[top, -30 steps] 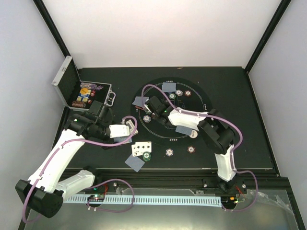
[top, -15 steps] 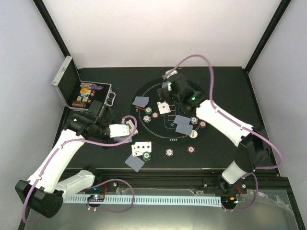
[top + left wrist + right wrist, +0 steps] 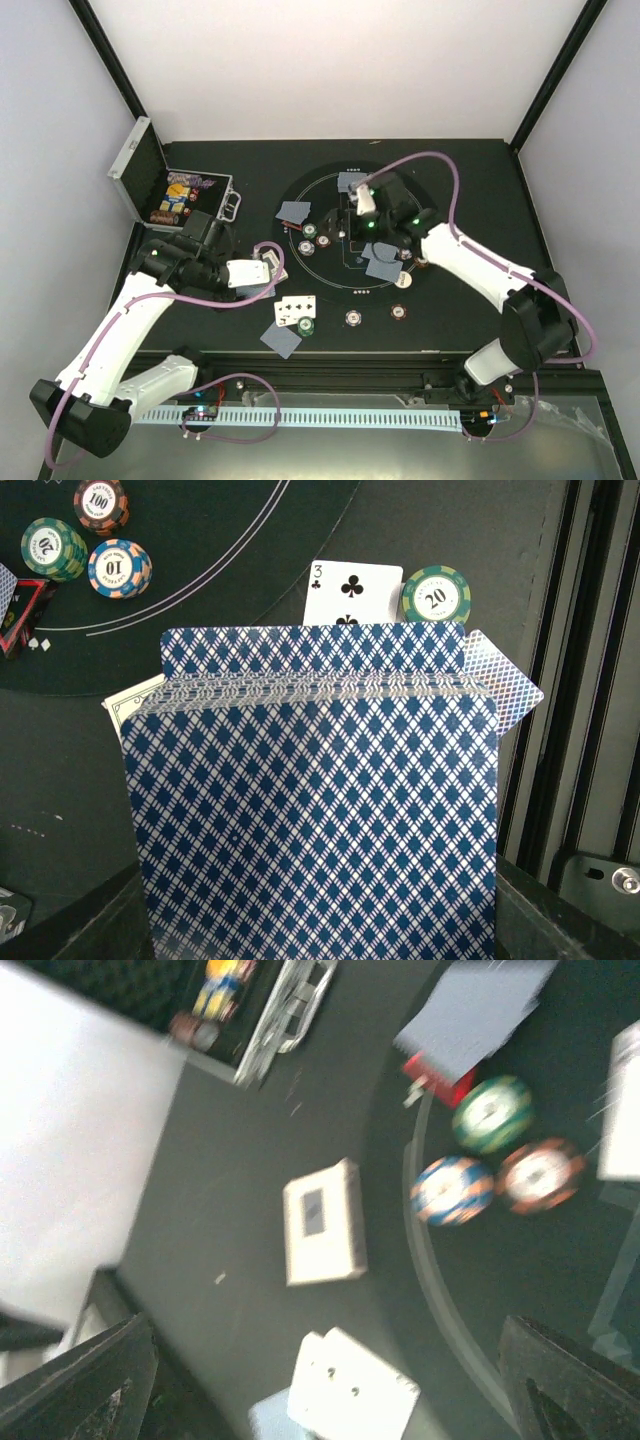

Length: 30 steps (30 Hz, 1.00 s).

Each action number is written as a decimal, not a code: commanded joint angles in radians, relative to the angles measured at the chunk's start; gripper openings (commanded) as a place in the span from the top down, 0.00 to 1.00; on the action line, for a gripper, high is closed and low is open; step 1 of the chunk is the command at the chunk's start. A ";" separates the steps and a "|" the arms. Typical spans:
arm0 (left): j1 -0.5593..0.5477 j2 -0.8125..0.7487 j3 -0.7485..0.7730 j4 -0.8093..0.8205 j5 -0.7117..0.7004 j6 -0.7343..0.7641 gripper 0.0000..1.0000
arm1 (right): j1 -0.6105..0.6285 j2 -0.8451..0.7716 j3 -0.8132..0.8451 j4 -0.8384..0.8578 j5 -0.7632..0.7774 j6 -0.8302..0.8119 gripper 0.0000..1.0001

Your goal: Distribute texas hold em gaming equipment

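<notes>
My left gripper (image 3: pixel 268 268) is shut on a deck of playing cards (image 3: pixel 320 810) whose blue-diamond backs fill the left wrist view. Beyond the deck lie a face-up three of clubs (image 3: pixel 352 592), a green chip (image 3: pixel 435 593) and a face-down card (image 3: pixel 505 680). My right gripper (image 3: pixel 350 222) hangs over the mat's middle, open and empty (image 3: pixel 325 1325). Its blurred view shows a green chip (image 3: pixel 492 1112), a blue-orange chip (image 3: pixel 453 1189), a brown-red chip (image 3: pixel 541 1174), a red marker (image 3: pixel 436 1078) and a face-down card (image 3: pixel 478 1015).
The round black mat (image 3: pixel 430 215) carries face-down cards (image 3: pixel 294 211), (image 3: pixel 350 182), (image 3: pixel 380 260) and chips (image 3: pixel 402 281). More chips (image 3: pixel 352 318), (image 3: pixel 399 312) and a card (image 3: pixel 281 340) lie near the front. The open silver case (image 3: pixel 170 195) stands at the back left.
My right arm swung from the mat's left side to its back and has come back toward the middle, its jaws opening wide. The left arm and deck have stayed put.
</notes>
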<state>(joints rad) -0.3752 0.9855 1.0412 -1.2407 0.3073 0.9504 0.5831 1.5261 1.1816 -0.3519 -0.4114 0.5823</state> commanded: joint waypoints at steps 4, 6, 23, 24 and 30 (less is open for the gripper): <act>-0.005 -0.005 0.036 0.001 0.031 0.021 0.98 | 0.199 -0.062 -0.147 0.244 -0.168 0.272 0.08; -0.005 -0.004 0.036 0.001 0.032 0.021 0.98 | 0.226 -0.064 -0.188 0.334 -0.194 0.331 0.09; -0.005 0.012 0.048 0.003 0.042 0.017 0.98 | 0.390 0.122 -0.138 0.614 -0.281 0.532 0.18; -0.005 0.012 0.048 0.003 0.041 0.018 0.98 | 0.394 0.134 -0.129 0.629 -0.283 0.541 0.18; -0.005 0.016 0.048 0.001 0.037 0.022 0.98 | 0.417 0.203 -0.101 0.720 -0.305 0.599 0.22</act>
<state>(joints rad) -0.3752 0.9966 1.0451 -1.2400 0.3191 0.9581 0.9821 1.6936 1.0447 0.2668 -0.6853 1.1271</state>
